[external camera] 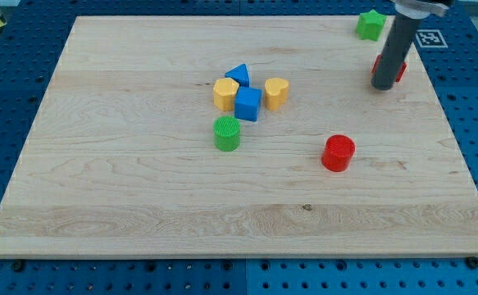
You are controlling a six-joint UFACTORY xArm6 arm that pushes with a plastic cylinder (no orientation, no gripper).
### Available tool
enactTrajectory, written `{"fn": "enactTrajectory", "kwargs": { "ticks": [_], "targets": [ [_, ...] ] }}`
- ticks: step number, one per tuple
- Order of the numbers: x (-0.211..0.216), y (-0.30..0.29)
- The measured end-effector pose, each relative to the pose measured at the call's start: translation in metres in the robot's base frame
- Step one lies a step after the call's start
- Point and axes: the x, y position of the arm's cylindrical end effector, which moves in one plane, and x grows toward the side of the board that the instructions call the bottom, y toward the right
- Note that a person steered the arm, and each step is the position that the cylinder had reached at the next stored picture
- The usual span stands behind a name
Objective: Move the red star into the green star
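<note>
The green star (pixel 371 24) lies at the view's top right, near the board's top edge. The red star (pixel 399 70) lies below and right of it, mostly hidden behind my rod. My tip (pixel 382 85) rests on the board at the red star's lower left side, touching or nearly touching it. The rod rises up and to the right out of the view's top.
A cluster sits at the board's middle: a blue triangle (pixel 238 74), a yellow hexagon (pixel 226 93), a blue cube (pixel 248 104) and a yellow heart (pixel 276 93). A green cylinder (pixel 227 133) stands below them. A red cylinder (pixel 338 153) stands at lower right.
</note>
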Motion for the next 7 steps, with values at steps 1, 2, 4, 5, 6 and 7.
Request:
{"fn": "enactTrajectory", "kwargs": {
  "ticks": [1,2,4,5,6,7],
  "targets": [
    [0.0,0.03],
    [0.0,0.045],
    [-0.005,0.032],
    [-0.019,0.032],
    [-0.023,0.026],
    [-0.023,0.008]
  ]
}}
